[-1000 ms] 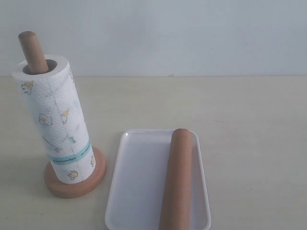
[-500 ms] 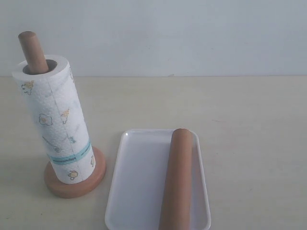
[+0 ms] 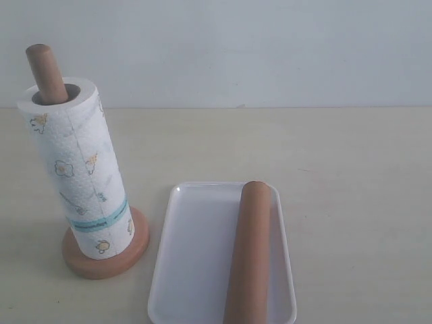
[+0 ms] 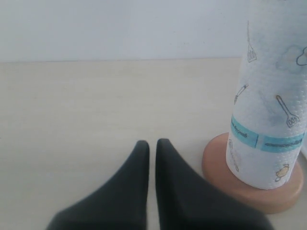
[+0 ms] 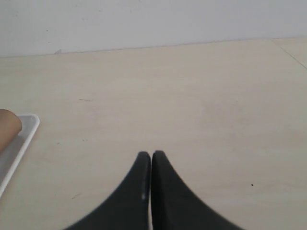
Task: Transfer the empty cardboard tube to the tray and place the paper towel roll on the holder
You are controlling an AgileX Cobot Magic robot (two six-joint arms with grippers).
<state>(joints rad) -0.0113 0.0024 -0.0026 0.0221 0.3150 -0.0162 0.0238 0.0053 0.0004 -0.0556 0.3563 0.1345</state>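
Observation:
The printed paper towel roll (image 3: 79, 172) stands upright on the wooden holder (image 3: 104, 260), whose rod top (image 3: 46, 71) pokes out of the roll's centre. The plain brown cardboard tube (image 3: 250, 253) lies lengthwise in the white tray (image 3: 192, 256). Neither arm appears in the exterior view. My left gripper (image 4: 152, 143) is shut and empty, low over the table beside the roll (image 4: 268, 120) and the holder's base (image 4: 218, 160). My right gripper (image 5: 151, 154) is shut and empty over bare table, apart from the tray's corner (image 5: 29, 124) and the tube's end (image 5: 8, 125).
The pale wooden table (image 3: 351, 175) runs back to a plain white wall (image 3: 256, 47). The tray's near end reaches the lower edge of the exterior view.

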